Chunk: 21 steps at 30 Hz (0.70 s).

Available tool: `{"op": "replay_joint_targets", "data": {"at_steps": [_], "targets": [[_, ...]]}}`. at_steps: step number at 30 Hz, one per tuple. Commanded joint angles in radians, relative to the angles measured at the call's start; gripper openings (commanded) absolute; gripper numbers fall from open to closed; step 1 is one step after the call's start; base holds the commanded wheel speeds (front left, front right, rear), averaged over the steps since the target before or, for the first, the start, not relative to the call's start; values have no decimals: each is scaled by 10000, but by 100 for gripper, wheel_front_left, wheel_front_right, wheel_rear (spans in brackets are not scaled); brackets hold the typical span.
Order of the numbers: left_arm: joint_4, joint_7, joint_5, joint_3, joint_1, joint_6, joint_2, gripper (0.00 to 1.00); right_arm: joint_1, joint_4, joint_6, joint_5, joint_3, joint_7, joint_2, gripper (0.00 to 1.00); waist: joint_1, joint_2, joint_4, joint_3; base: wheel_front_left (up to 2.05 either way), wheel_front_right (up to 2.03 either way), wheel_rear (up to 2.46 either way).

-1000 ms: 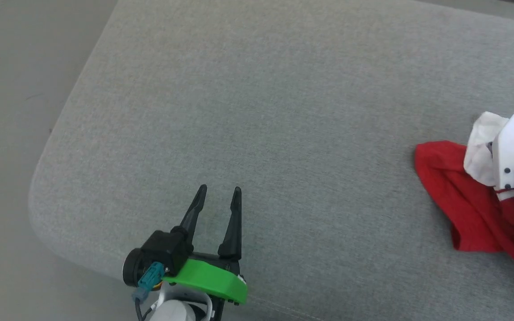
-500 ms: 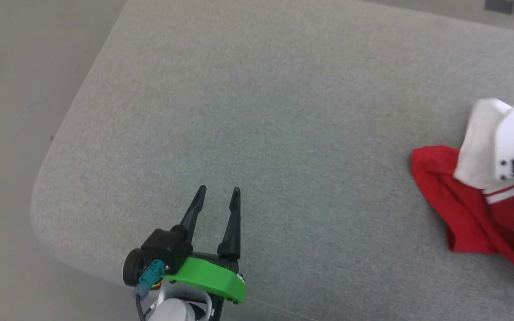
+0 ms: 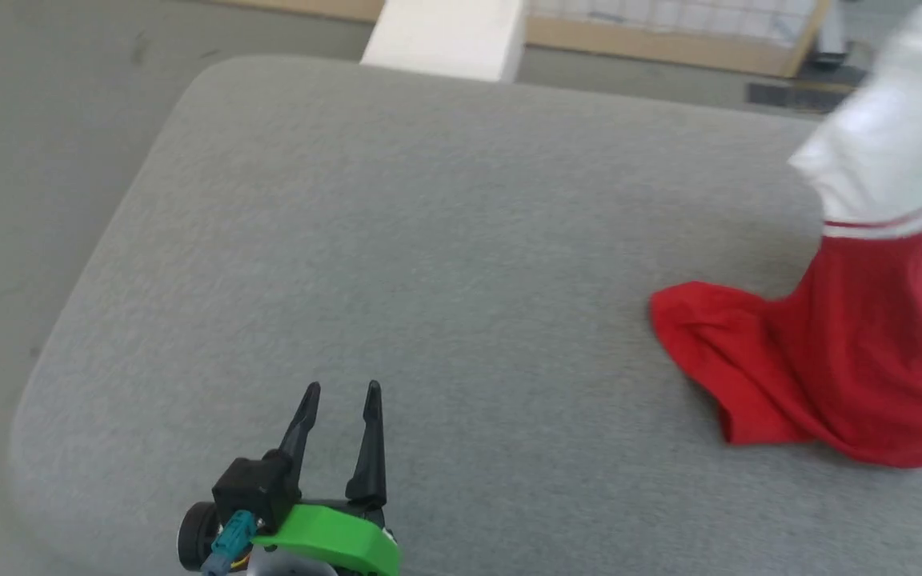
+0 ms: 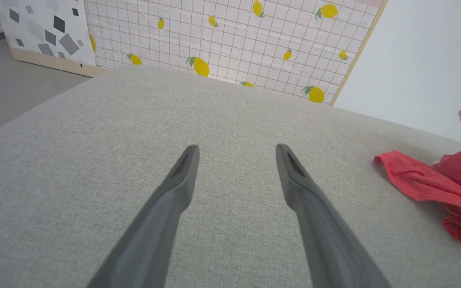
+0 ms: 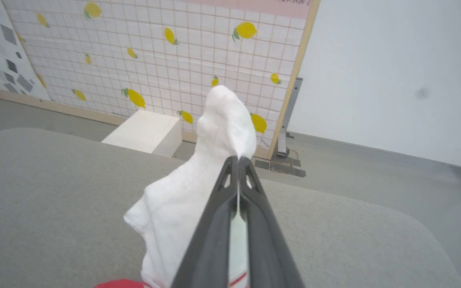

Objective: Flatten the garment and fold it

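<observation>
1. The left gripper (image 3: 342, 389), spread and empty, hovers above the grey cushion (image 3: 429, 240); the garment (image 3: 821, 376) lies well to its right.
2. The right gripper (image 5: 238, 159) pinches the white sleeve (image 5: 218, 128), with the red body trailing below it.
3. So thin a pinch may slip under the hanging weight.

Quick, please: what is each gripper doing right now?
Left gripper: open, holding nothing.
Right gripper: closed on the garment, at its white sleeve.

Soft cloth garment (image 3: 829, 360) on matt, woven grey cushion (image 3: 429, 240).
</observation>
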<state>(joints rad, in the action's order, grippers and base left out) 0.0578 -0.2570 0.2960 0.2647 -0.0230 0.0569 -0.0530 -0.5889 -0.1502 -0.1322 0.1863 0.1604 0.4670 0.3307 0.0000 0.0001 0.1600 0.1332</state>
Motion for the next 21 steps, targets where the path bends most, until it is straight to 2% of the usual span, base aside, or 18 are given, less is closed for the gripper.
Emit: {"op": "replay_joint_targets", "data": {"at_steps": [1, 4, 10, 14, 18, 19, 20, 21], "targets": [[-69, -47, -79, -75, -103, -51, 1, 100, 730, 419, 15, 23, 442, 105, 122, 0, 0, -1, -583, -367, 0, 0, 0], [-162, -47, -153, -132, -137, -86, 3, 100, 2181, 1411, 15, 118, 1730, 332, 0, 0, 0, -1, -753, -240, 0, 0, 0], [-219, -47, -208, -64, -49, -155, 12, 100, 4814, 2504, 15, -113, 3968, 340, -1119, 0, 0, -1, -970, 102, 0, 0, 0], [-152, -47, -248, -34, 62, -205, 15, 100, 5836, 2207, 15, -291, 4557, -86, -1804, 0, 0, -1, -1073, 237, 0, 0, 0], [-86, -47, -306, -50, 108, -229, 16, 100, 6098, 1626, 15, -428, 4528, -412, -2153, 0, 0, -1, -1149, 245, 0, 0, 0], [-57, -47, -336, -67, 113, -238, 17, 100, 5973, 1244, 15, -597, 4359, -704, -2197, 68, 0, -1, -1180, 222, 0, 0, 0], [-46, -47, -342, -70, 111, -245, 17, 100, 5906, 1147, 15, -665, 4265, -781, -2172, 100, 0, -1, -1183, 205, 0, 0, 0], [-37, -47, -345, -73, 107, -251, 17, 100, 5835, 1107, 15, -686, 4191, -825, -2152, 100, 0, -1, -1184, 188, 0, 0, 0]]}}
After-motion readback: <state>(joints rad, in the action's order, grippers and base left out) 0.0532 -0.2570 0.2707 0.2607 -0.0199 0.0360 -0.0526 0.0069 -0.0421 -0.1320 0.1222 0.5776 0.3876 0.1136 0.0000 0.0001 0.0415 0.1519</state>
